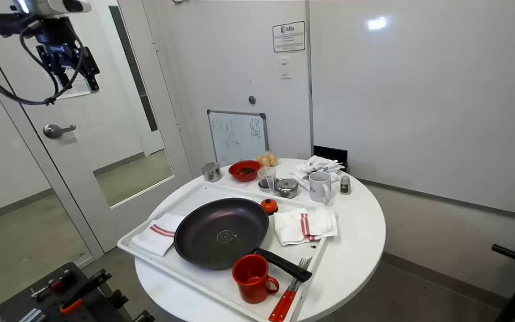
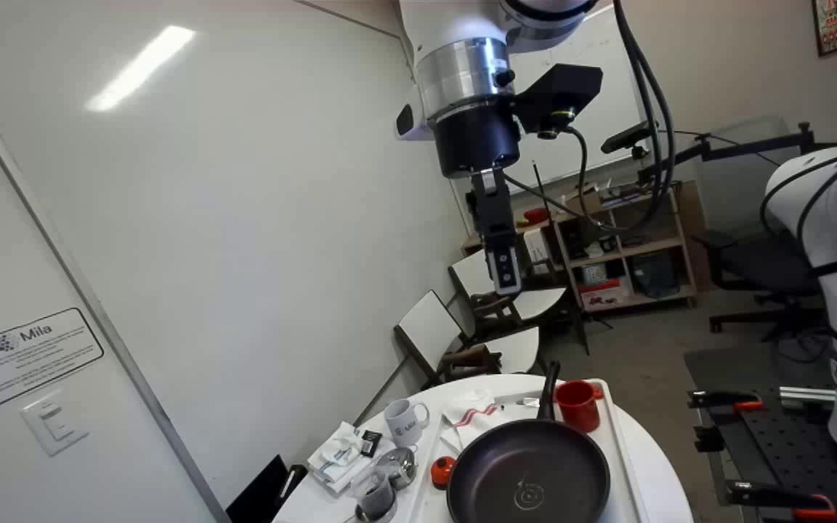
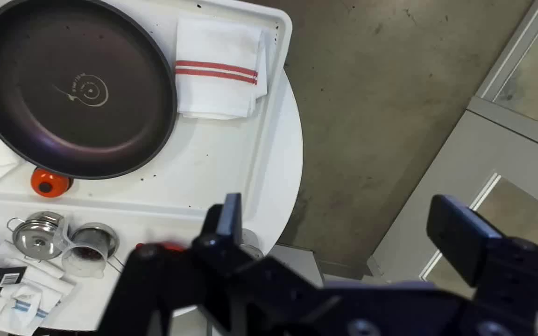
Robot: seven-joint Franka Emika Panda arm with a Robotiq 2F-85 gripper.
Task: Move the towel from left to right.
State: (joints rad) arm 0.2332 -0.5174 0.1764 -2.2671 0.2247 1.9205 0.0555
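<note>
While our gripper (image 1: pixel 80 85) hangs high in the air, well apart from the round white table (image 1: pixel 360 250), we see in the wrist view that its two fingers (image 3: pixel 229 219) are spread wide, with a big gap between them. On the white tray (image 1: pixel 219 286) we find a folded white towel (image 1: pixel 154 237) with red stripes, and in an exterior view it is at the left of a big black frying pan (image 1: pixel 221 235). It lies flat inside the tray, just beside the pan, but we cannot tell if they touch. We see another towel (image 1: pixel 291 228), also white with red stripes, to the right of the pan in that view, close to the pan's black handle (image 1: pixel 284 265), and it covers a bit of the tray's edge. By the handle we also see a red cup (image 1: pixel 253 281) standing upright on the tray, and near it we spot silverware (image 1: pixel 280 306) with red grips. A little orange-red round thing (image 1: pixel 268 205) sits near the pan's rim. Past the tray, on the table, we see a red bowl (image 1: pixel 242 177), a shiny metal pot (image 1: pixel 287 188) with a lid, a mug (image 1: pixel 319 190) and some white cloths (image 3: pixel 31 298) with blue stripes.
</note>
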